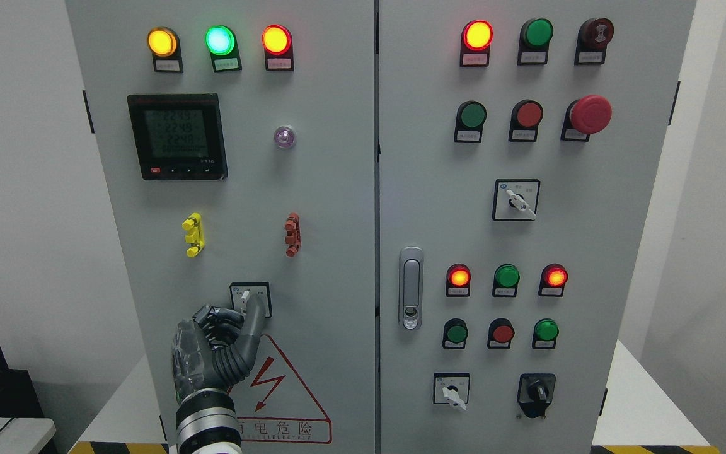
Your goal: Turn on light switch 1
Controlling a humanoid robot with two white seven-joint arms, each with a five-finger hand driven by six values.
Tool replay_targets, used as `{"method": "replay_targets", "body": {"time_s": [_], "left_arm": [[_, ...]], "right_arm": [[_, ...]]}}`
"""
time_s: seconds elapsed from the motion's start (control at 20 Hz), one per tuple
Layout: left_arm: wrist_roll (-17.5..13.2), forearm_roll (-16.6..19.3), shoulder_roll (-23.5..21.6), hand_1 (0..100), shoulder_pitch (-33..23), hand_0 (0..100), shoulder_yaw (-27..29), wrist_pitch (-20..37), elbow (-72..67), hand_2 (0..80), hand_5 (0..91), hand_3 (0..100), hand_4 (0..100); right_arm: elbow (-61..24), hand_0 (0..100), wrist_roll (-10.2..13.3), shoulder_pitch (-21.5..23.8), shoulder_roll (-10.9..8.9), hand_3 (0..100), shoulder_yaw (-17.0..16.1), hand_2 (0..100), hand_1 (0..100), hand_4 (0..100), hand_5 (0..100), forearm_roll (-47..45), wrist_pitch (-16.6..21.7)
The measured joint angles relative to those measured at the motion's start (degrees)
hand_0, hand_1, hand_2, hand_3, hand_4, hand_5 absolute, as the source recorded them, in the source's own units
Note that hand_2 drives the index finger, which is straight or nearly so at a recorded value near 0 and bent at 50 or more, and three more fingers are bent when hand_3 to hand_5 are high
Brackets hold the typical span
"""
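A small rotary selector switch (pixel 245 294) with a white knob on a square black-framed plate sits low on the left cabinet door (pixel 325 208). My left hand (pixel 242 311) comes up from the bottom edge and is at this switch. Its thumb (pixel 253 318) lies against the right of the knob's lower end and its curled fingers (pixel 219 320) press in from the left, so the hand is closed on the knob. The knob's upper tip shows above the fingers and points slightly left of upright. The hand hides the lower part of the plate. My right arm is out of view.
Above the switch are a yellow clip (pixel 193 234), a red clip (pixel 292 234), a digital meter (pixel 177 137) and three lit lamps. The right door (pixel 628 208) carries lamps, push buttons, a red emergency button (pixel 591 114), three rotary switches and a door handle (pixel 411 288). A warning triangle (pixel 281 394) is to the right of my hand, which partly covers it.
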State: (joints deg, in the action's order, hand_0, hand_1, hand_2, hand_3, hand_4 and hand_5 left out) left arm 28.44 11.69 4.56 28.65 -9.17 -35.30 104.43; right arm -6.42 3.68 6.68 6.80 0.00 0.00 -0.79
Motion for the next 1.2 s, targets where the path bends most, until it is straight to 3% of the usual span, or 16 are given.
{"method": "replay_targets", "body": {"time_s": [1.2], "left_arm": [[-0.36, 0.0, -0.01, 42, 0.0, 40, -0.06, -0.01, -0.1, 65.5, 65.1, 85, 81]], "right_arm": [[0.0, 12, 0.0, 0.0, 0.01, 0, 0.0, 0, 39, 0, 0, 0.0, 0.0]]}}
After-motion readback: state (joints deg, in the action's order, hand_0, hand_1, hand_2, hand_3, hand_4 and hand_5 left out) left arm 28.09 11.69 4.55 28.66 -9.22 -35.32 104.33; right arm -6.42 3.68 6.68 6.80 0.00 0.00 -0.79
